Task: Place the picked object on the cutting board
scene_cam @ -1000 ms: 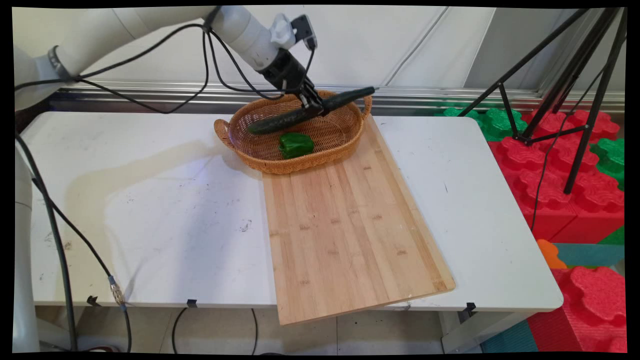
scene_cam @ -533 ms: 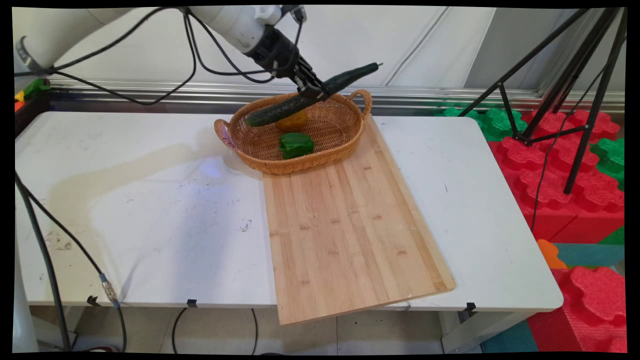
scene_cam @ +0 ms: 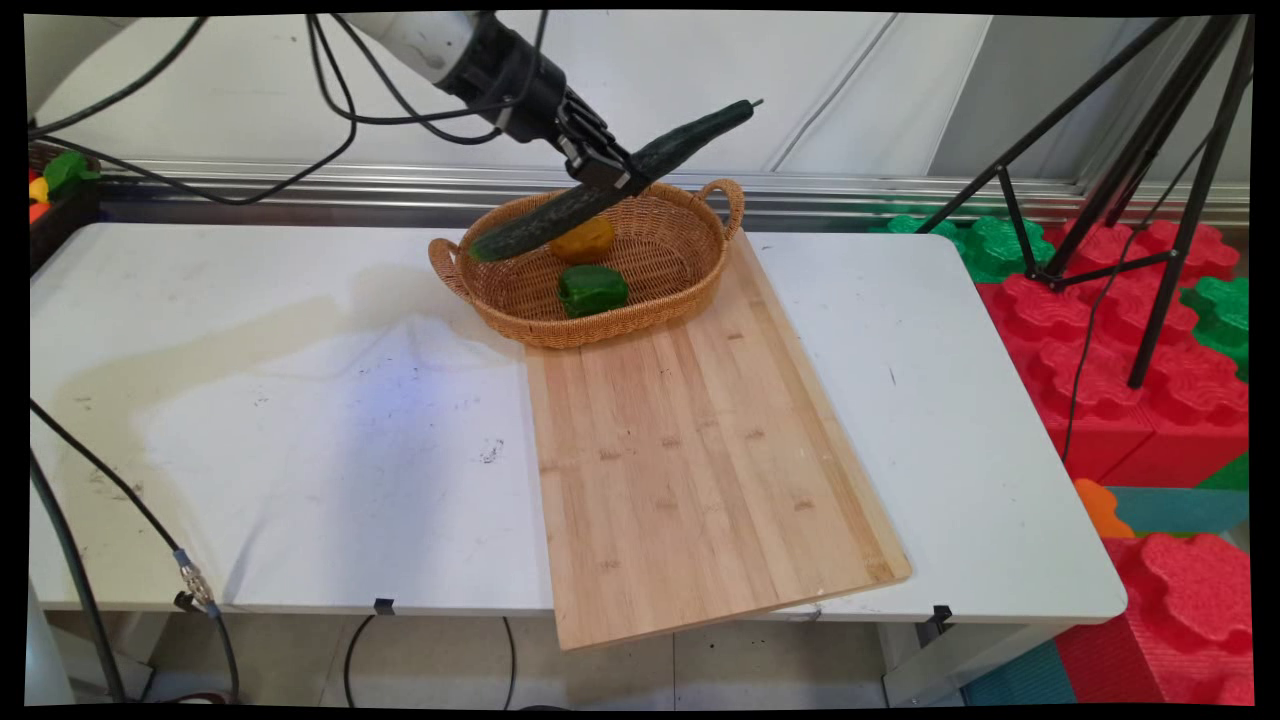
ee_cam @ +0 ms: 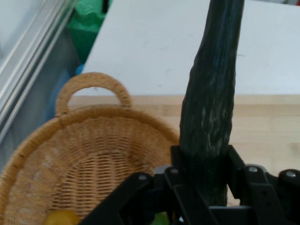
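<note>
Main view: above the wicker basket, my gripper hangs with its fingers clamped on a dark cucumber, tilted up to the right. Inside the basket lie a yellow fruit and green pepper; a cutting board touches its near-right rim.

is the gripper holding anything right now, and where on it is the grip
Yes: the gripper holds a cucumber, clamped near its middle. The cucumber hangs tilted above the basket, its lower end toward the basket's left handle.
</note>
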Tool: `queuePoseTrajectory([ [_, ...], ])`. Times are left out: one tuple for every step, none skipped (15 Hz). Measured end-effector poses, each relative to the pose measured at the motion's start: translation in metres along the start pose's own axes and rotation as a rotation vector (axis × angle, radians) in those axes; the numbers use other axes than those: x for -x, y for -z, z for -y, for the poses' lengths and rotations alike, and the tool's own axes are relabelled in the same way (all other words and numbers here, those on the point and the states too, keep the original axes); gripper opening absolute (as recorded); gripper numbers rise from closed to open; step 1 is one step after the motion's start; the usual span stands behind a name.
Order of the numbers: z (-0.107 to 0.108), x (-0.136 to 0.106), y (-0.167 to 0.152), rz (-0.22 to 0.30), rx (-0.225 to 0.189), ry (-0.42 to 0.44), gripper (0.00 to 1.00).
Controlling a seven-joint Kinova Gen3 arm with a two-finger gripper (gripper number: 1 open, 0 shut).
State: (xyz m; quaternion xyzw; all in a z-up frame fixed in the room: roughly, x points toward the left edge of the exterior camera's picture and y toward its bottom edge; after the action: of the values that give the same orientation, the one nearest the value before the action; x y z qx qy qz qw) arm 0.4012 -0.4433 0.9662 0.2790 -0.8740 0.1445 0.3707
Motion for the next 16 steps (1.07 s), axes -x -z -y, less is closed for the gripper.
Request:
queuePoseTrajectory([
  [-0.005, 0.001, 0.005, -0.003, 0.015, 0.006, 0.00],
  [-0.012, 0.001, 0.009, -0.007, 0.035, 0.010, 0.00],
  [-0.017, 0.001, 0.012, -0.009, 0.052, 0.014, 0.00],
  [-0.024, 0.001, 0.015, -0.012, 0.071, 0.019, 0.00],
  [-0.032, 0.000, 0.017, -0.015, 0.089, 0.024, 0.00],
  [-0.039, 0.001, 0.018, -0.016, 0.106, 0.032, 0.00],
  [-0.045, 0.001, 0.017, -0.016, 0.120, 0.037, 0.00],
  [-0.049, 0.001, 0.016, -0.016, 0.128, 0.041, 0.00],
  [-0.055, 0.002, 0.015, -0.014, 0.138, 0.047, 0.00],
  [-0.062, 0.003, 0.012, -0.011, 0.148, 0.056, 0.00],
  [-0.068, 0.004, 0.008, -0.006, 0.156, 0.063, 0.00],
  [-0.073, 0.005, 0.003, -0.001, 0.162, 0.067, 0.00],
  [-0.078, 0.007, -0.003, 0.008, 0.166, 0.072, 0.00],
  [-0.082, 0.009, -0.009, 0.018, 0.167, 0.076, 0.00],
  [-0.086, 0.010, -0.015, 0.028, 0.168, 0.080, 0.00],
  [-0.088, 0.011, -0.020, 0.035, 0.168, 0.082, 0.00],
])
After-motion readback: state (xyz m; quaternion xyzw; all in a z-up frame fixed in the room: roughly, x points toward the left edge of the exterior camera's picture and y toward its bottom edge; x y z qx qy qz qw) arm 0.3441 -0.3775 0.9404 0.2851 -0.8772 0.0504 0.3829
